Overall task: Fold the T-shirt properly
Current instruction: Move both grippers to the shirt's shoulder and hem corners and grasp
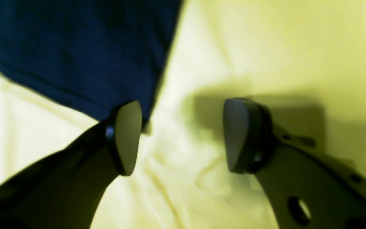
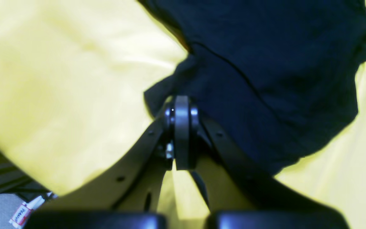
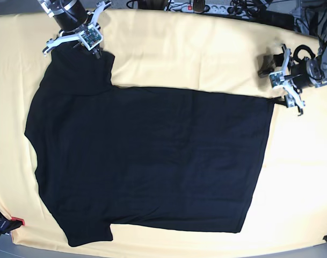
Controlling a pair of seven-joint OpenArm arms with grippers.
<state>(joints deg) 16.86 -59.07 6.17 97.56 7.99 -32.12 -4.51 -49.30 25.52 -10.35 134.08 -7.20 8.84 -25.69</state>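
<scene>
The pale yellow tablecloth (image 3: 206, 59) covers the worktop, and the T-shirt (image 3: 147, 161) lies spread flat on it, plain black side up. The right gripper (image 2: 182, 109) has its jaws pressed together high above the sleeve edge; the left gripper (image 1: 183, 136), jaws spread, hovers beside the hem corner. Spreading looks finished; next, the first fold needs both corners gripped.
</scene>
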